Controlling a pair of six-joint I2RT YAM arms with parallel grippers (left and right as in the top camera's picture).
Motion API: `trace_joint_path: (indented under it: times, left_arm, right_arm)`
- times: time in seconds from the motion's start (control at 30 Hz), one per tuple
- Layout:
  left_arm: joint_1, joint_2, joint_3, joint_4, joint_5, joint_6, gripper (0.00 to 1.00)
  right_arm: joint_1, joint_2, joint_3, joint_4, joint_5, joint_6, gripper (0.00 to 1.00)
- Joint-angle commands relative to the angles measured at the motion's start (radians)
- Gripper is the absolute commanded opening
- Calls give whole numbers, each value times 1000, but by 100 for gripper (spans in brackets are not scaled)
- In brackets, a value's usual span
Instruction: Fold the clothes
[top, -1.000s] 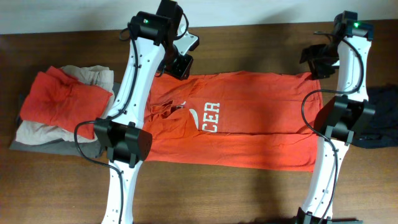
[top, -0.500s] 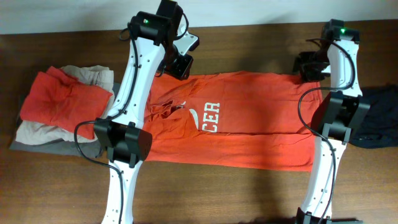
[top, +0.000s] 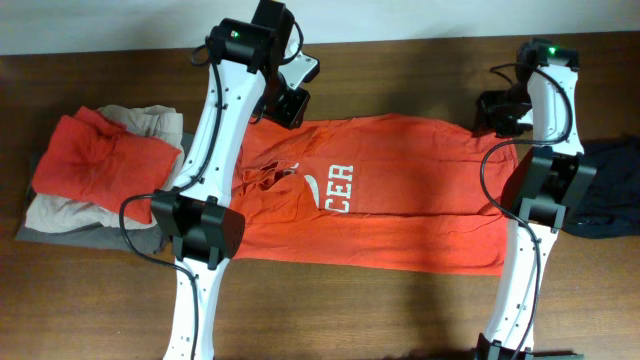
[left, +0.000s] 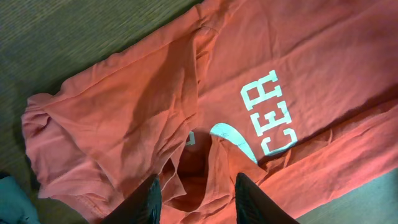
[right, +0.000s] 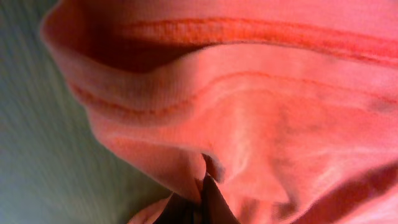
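Stack of folded clothes (top: 100, 170) at 9 o'clock on wooden table (top: 380, 320). Orange-red T-shirt (top: 400, 210) spread flat mid-table, "CER" lettering (left: 273, 112) up. Left gripper (top: 285, 105) at shirt's 11 o'clock corner, jaws part-way apart, holding nothing. Right gripper (top: 497, 112) at shirt's 1 o'clock corner, jaws closed, pinching the hem. Dark garment (top: 610, 195) at 3 o'clock.

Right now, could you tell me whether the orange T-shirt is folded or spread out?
Partly folded: the T-shirt lies stretched across the table, fabric doubled over beside its CER lettering.
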Motion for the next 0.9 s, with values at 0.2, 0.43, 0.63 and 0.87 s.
trace_joint_path:
  times: [0.2,0.43,0.63,0.87]
  left_arm:
    - [-2,-16,7,-5,-19,-2,38]
    - [-2,-16,7,-13,-19,-2,38]
    - [-1,-16,7,-19,-20,-2,34]
    - [-1,-16,8,-32,-51,-2,34]
  right_arm:
    - [4,12,259,-193,40,-134,4]
    - [27,-4,286,-207,-7,-306,4]
    - [60,-4,286,-207,-6,-286,4]
    - [61,-71,286,-207,106,-233,4]
